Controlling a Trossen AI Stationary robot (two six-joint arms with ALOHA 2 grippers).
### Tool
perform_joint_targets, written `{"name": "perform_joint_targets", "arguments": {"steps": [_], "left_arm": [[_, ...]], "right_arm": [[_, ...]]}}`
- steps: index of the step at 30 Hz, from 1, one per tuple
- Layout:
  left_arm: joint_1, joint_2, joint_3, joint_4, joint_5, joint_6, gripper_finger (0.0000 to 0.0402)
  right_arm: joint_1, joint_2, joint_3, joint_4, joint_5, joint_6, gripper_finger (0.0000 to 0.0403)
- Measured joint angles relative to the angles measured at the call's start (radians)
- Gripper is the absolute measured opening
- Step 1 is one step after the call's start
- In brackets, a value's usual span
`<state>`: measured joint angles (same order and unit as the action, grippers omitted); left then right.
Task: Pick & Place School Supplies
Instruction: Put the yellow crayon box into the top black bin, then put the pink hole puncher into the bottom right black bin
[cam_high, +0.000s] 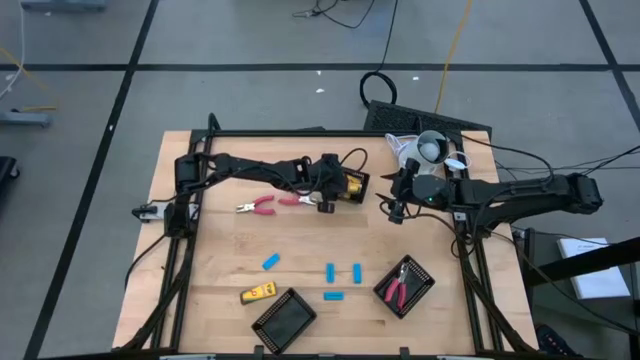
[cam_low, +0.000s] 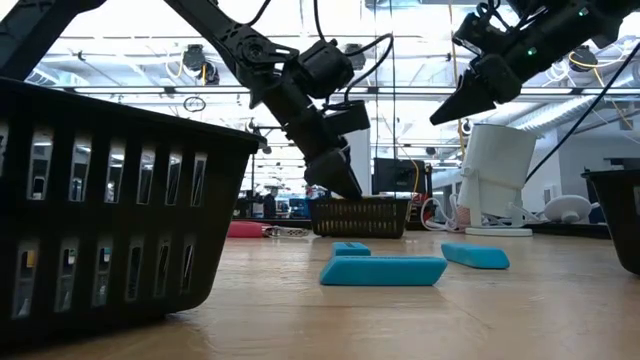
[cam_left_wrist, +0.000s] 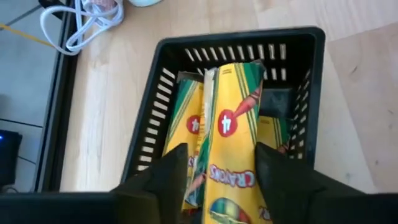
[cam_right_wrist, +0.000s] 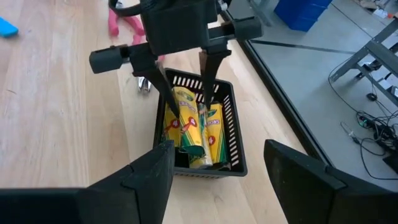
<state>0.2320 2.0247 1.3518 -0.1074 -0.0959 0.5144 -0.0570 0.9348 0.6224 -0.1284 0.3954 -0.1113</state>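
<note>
Yellow-and-green crayon box (cam_left_wrist: 231, 143), printed "CRAYONS" with a red "4" roundel, stands tilted inside the black mesh tray (cam_left_wrist: 180, 59) at the table's (cam_high: 230, 290) far side, atop similar boxes. Left claw (cam_left_wrist: 217, 171) straddles it, fingers apart beside it. Right claw (cam_right_wrist: 214, 171) hovers nearby, spread, empty.

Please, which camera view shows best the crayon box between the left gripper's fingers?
The left wrist view: the crayon box fills it, label readable, above its black tray. The right wrist view shows it smaller; the high view only a yellow spot; the low view hides it.
</note>
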Motion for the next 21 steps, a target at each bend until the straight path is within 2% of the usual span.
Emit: {"name": "perform_joint_targets", "arguments": {"steps": [5, 9, 16, 21], "left_arm": [[0.0, -0.008, 0.0, 0.005, -0.039, 0.004, 0.0234], [-0.013, -0.062, 0.0, -0.021, -0.119, 0.005, 0.0246], [-0.032, -0.206, 0.0, -0.226, -0.14, -0.051, 0.0248], [-0.029, -0.246, -0.056, -0.358, -0.142, -0.121, 0.0248]], "right_arm": [[0.0, 0.0, 0.0, 0.0, -0.002, -0.001, 0.0238], [0.0, 0.0, 0.0, 0.0, -0.002, -0.001, 0.0238], [0.0, 0.0, 0.0, -0.012, -0.006, -0.001, 0.0238], [0.0, 0.0, 0.0, -0.024, -0.035, 0.001, 0.0238]]}}
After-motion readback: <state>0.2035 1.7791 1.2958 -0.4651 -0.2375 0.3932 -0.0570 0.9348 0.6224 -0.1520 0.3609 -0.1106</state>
